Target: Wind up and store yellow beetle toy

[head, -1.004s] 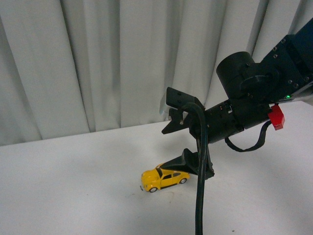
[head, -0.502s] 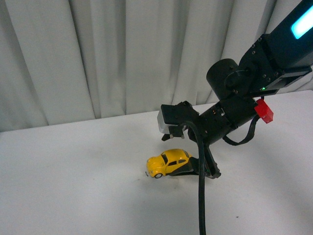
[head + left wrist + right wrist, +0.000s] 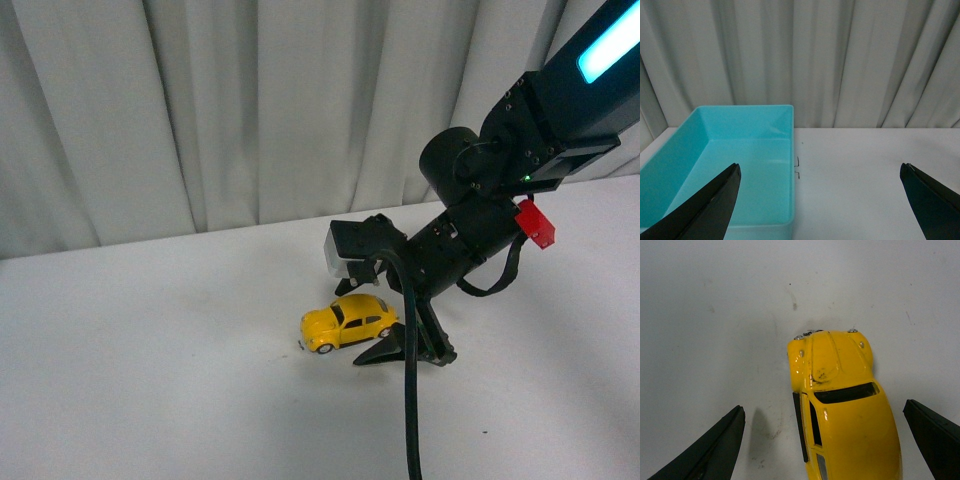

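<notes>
The yellow beetle toy [image 3: 347, 321] stands on its wheels on the white table [image 3: 150, 380]. My right gripper [image 3: 352, 327] is open and low over the toy, with one finger [image 3: 388, 352] on the near side and the other behind it. In the right wrist view the toy [image 3: 845, 410] lies between the two fingers [image 3: 715, 455], closer to one of them, and neither finger touches it; the right gripper [image 3: 824, 407] is open. My left gripper [image 3: 820, 170] is open and empty, hanging above the table by a teal bin [image 3: 792, 165].
The teal bin is open-topped and empty, and shows only in the left wrist view. A pale curtain [image 3: 250, 110] hangs along the table's far edge. The right arm's black cable [image 3: 410, 420] hangs down in front of the camera.
My right gripper has come down from above the toy to straddle it. The toy sits slightly further back and right in the front view than a second ago.
</notes>
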Robot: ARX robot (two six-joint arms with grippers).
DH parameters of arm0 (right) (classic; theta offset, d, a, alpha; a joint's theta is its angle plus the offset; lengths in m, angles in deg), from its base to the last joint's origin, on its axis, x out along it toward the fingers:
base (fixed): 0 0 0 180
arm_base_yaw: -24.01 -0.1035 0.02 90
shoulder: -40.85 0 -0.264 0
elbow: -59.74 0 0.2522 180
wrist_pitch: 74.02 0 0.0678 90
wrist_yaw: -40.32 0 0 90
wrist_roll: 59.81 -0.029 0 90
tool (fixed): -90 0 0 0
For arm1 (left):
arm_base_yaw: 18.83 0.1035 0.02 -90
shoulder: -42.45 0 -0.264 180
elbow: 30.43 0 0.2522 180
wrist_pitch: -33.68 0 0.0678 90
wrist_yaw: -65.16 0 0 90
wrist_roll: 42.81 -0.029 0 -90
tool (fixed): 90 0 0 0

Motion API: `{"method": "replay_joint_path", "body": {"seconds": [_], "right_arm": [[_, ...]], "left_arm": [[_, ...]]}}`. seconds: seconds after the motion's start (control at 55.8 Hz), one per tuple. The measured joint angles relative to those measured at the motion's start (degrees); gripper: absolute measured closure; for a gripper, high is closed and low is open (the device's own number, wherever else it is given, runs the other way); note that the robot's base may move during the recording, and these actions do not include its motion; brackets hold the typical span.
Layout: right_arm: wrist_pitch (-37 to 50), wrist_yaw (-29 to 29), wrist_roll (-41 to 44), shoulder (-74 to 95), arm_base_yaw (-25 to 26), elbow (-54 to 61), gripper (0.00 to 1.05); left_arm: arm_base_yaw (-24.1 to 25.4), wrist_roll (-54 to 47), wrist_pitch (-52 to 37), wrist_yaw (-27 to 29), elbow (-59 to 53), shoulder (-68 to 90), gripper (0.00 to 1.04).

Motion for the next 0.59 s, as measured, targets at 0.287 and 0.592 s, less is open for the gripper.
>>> {"method": "replay_joint_path", "body": {"seconds": [0.287, 0.592], "right_arm": [[-2.1, -0.4, 0.5, 0.0, 0.0, -1.2, 0.4], [-3.6, -0.9, 1.1, 0.0, 0.1, -1.9, 0.7]], "left_arm": [[0.0, 0.0, 0.0, 0.0, 0.0, 0.0, 0.07], [0.0, 0.0, 0.0, 0.0, 0.0, 0.0, 0.07]]}}
